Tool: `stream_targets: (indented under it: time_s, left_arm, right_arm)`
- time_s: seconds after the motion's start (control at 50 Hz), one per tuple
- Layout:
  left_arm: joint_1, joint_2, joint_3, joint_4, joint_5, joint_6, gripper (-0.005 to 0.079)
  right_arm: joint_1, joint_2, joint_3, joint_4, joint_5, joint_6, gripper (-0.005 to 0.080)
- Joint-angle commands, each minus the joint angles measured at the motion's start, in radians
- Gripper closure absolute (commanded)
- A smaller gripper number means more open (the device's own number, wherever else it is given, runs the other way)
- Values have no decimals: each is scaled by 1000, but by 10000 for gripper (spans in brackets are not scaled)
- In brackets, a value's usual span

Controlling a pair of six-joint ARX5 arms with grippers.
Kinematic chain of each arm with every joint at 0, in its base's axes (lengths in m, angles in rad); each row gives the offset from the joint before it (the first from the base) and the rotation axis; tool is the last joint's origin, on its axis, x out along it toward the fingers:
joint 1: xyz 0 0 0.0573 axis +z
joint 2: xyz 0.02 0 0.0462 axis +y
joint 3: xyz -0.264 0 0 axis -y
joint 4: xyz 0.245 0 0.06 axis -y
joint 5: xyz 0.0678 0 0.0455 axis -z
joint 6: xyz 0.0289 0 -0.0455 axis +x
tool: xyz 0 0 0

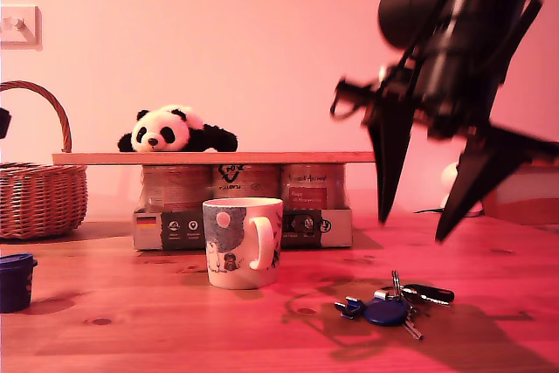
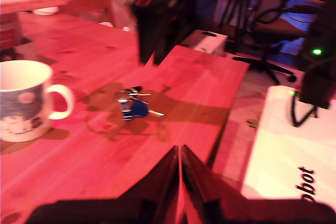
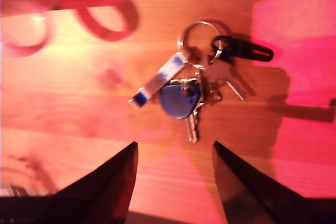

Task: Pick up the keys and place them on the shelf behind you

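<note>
The keys (image 1: 389, 307) lie flat on the pine tabletop toward the exterior view's right, with a dark-blue tag, a black fob and a ring. My second gripper (image 1: 412, 226) hangs open above them, fingers pointing down, not touching. Its wrist view looks straight down on the keys (image 3: 191, 87), which lie ahead of the open second gripper (image 3: 174, 148). My first gripper (image 2: 180, 150) is shut on nothing and is out of the exterior view; the keys (image 2: 134, 106) lie well ahead of it. The shelf (image 1: 262, 157), a thin plank, rests on jars behind the mug.
A white picture mug (image 1: 242, 242) stands to the keys' left in the exterior view. A toy panda (image 1: 175, 130) lies on the shelf. A wicker basket (image 1: 35, 189) and a blue pot (image 1: 13, 281) stand at that view's left. The table edge (image 2: 226, 124) drops beside a white box (image 2: 294, 156).
</note>
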Motion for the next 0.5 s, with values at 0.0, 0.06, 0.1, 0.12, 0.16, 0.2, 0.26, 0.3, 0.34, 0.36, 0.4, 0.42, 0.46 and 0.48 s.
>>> stream_targets:
  time_s: [0.0,0.06,0.1,0.12,0.16,0.2,0.26,0.3,0.34,0.36,0.4,0.42,0.46,0.48]
  left_arm:
    - [-5,8,11,4,1,5,763]
    - [-5,8,11,4,1,5,763]
    - [-5,8,11,4,1,5,763]
    - [-5,8,11,4,1,5,763]
    - [-5,8,11,4,1,5,763]
    - [-5,8,11,4,1,5,763]
    - [-5,8,11,4,1,5,763]
    - [-5,8,11,4,1,5,763]
    - [-5,8,11,3,0,5,763]
    - [-5,8,11,3,0,5,763]
    - [-5,8,11,3,-3,5,763]
    - [-5,8,11,2,-11,5,763]
    - [-5,8,11,-3,-25,5,763]
    - [-5,8,11,-6,-52,5,763]
  right_arm:
    - [16,21,2,16,13,4,347]
    - [20,29,2,32,14,5,347]
    - [22,34,2,45,17,5,347]
    - [22,35,2,50,17,6,347]
    - [22,41,2,62,17,9,347]
    - [22,48,2,75,17,13,347]
    - [22,59,2,89,18,19,347]
    - [22,68,2,96,18,19,347]
    - [22,77,2,98,19,19,349]
    - [22,81,2,99,21,19,349]
    - [22,88,2,99,29,19,349]
    - [22,91,2,102,35,19,349]
    - [22,97,2,105,42,19,349]
    - [22,99,2,106,43,19,349]
